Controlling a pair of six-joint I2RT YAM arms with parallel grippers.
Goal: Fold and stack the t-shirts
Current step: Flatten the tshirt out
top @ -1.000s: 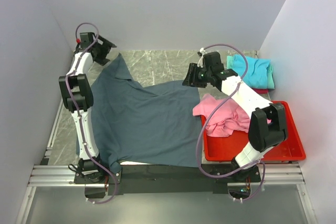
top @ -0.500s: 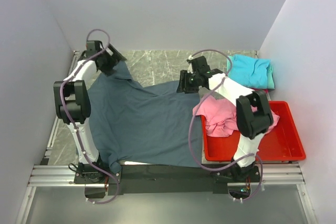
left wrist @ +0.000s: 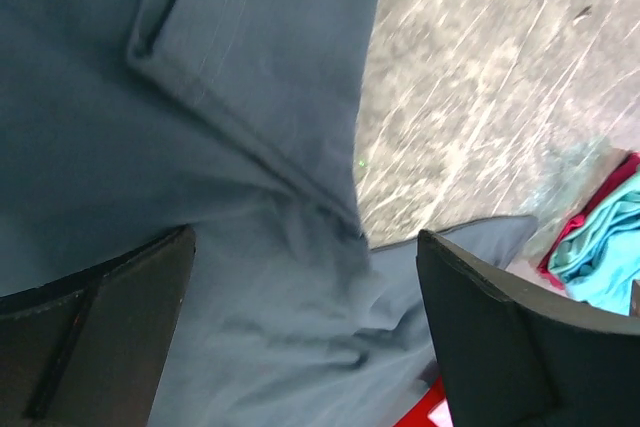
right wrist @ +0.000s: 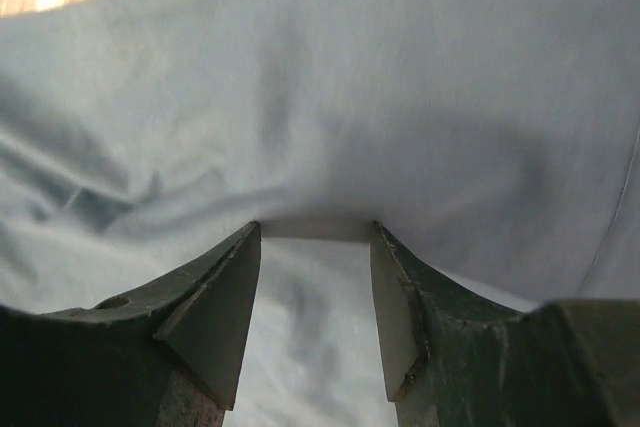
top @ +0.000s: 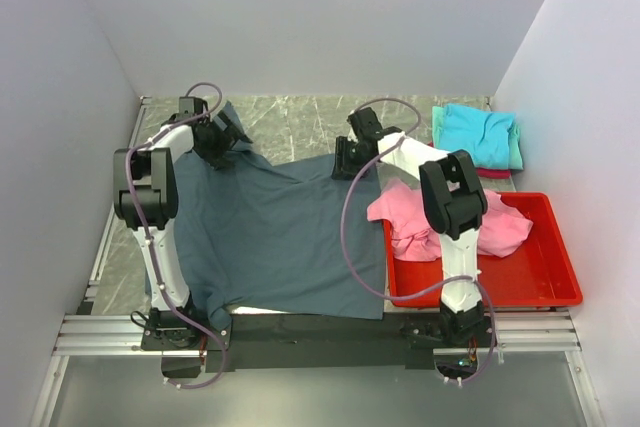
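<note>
The dark slate t-shirt [top: 280, 237] lies spread over the table, its near edge hanging at the front. My left gripper [top: 222, 137] sits over its far left corner. In the left wrist view the jaws stand wide open over a wrinkled fold of the shirt [left wrist: 200, 77], and the left gripper [left wrist: 305, 287] holds nothing. My right gripper [top: 345, 159] is at the shirt's far right edge. In the right wrist view it [right wrist: 315, 232] is open, with its fingertips [right wrist: 245, 247] pressed against the slate cloth [right wrist: 400, 97].
A crumpled pink t-shirt [top: 430, 217] lies partly in the red bin [top: 560, 292] at the right. A folded turquoise shirt [top: 480, 135] tops a stack at the far right, over mint and red ones; it also shows in the left wrist view [left wrist: 610, 247]. Walls close both sides.
Both grippers have moved inward and down onto the slate shirt's far edge, the left one to the right onto its corner and the right one to the left. The shirt has barely shifted.
</note>
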